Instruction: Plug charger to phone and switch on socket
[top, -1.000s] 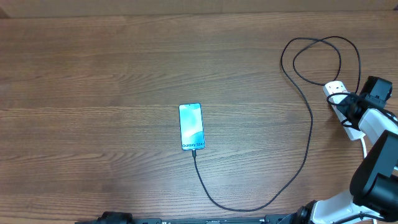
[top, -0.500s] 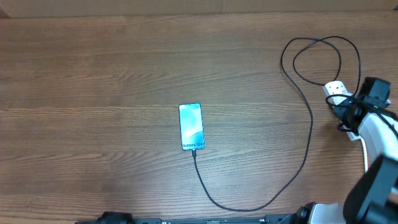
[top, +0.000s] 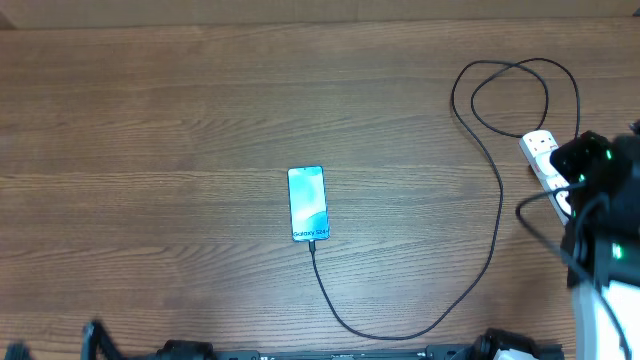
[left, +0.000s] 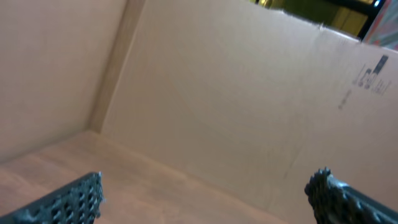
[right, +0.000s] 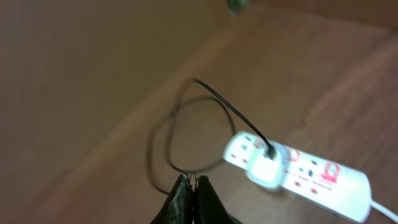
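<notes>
Right wrist view showed the right hand (right: 189, 193) pinched shut on nothing, apart from the socket (right: 323, 177), which was white with red switches. The black charger (right: 233, 113) looped away to the blue-screened phone (top: 308, 203) lying mid-tabletop (top: 150, 120). The left hand (left: 205, 199) gaped wide.

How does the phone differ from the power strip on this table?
The phone is dark-edged with a light-blue screen; the power strip is white with red switches. The phone lies mid-table; the power strip at the right edge. The charger cable meets the phone's near end but enters the power strip through a white adapter. Both lie flat on the table.
</notes>
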